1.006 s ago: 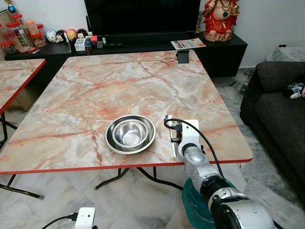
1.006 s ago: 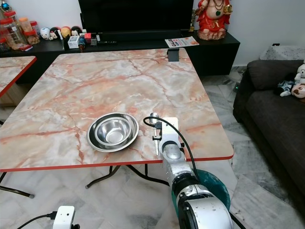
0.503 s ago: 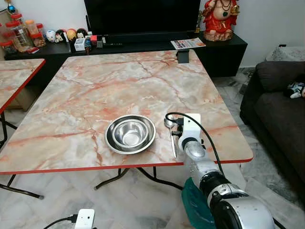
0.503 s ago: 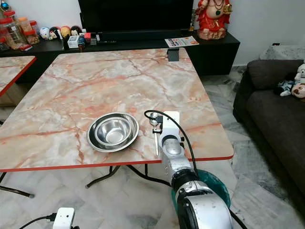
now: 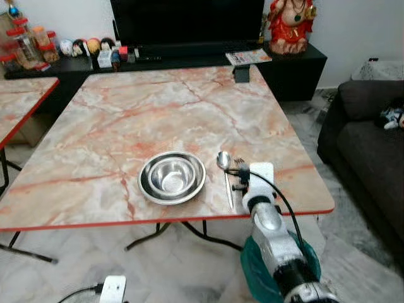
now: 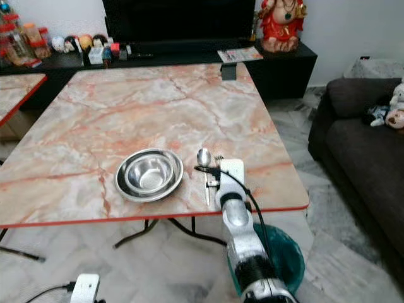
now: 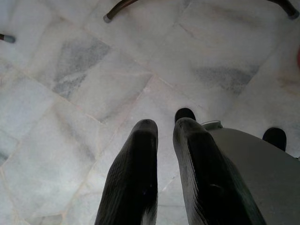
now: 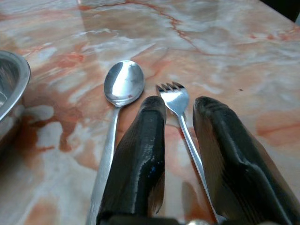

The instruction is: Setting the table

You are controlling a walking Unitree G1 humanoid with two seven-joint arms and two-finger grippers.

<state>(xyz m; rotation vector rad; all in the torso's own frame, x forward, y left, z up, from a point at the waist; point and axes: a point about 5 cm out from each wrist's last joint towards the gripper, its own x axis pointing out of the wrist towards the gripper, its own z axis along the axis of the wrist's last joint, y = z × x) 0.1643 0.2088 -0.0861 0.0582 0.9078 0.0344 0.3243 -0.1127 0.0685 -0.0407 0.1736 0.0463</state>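
Note:
A steel bowl [image 5: 172, 177] sits near the front edge of the marble table [image 5: 158, 113]. To its right lies a spoon [image 8: 123, 83], and beside that a fork [image 8: 176, 98], both flat on the table and pointing away from me. My right gripper [image 8: 180, 105] hovers low over the fork's handle. Its fingers [image 8: 140, 140] stand apart on either side of the handle, open and not pinching it. In the head view this gripper [image 5: 242, 177] is just right of the bowl. My left gripper [image 7: 164, 126] hangs idle over the floor, fingers close together.
A small black object [image 5: 242, 74] stands at the table's far edge. Behind it is a dark TV cabinet [image 5: 297, 60] with ornaments. A second table [image 5: 19, 104] is at the left, a dark sofa [image 5: 366, 145] at the right, and a teal bin [image 5: 252, 271] below the front edge.
My right gripper has risen a little and turned slightly, uncovering the spoon's bowl and the fork's tines. The spoon, fork and bowl have stayed put.

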